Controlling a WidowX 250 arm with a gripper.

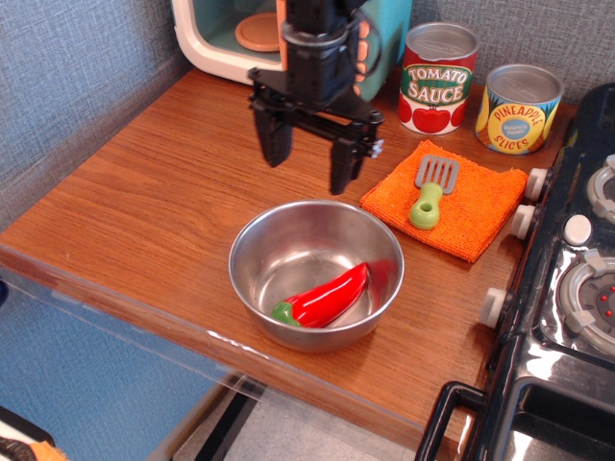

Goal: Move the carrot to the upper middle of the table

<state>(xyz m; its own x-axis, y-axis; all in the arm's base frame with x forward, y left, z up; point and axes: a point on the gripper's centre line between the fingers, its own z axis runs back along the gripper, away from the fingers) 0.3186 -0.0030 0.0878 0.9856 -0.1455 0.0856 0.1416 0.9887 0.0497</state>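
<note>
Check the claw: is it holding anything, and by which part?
Nothing is held. The claw is open and empty, above the table behind the bowl. The carrot lies untouched inside the bowl.

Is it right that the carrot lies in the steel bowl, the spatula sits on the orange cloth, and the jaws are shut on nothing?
Not quite. In the observation.image view the gripper hangs above the table with its jaws open, not shut. The carrot does lie in the bowl, and the spatula on the cloth.
</note>
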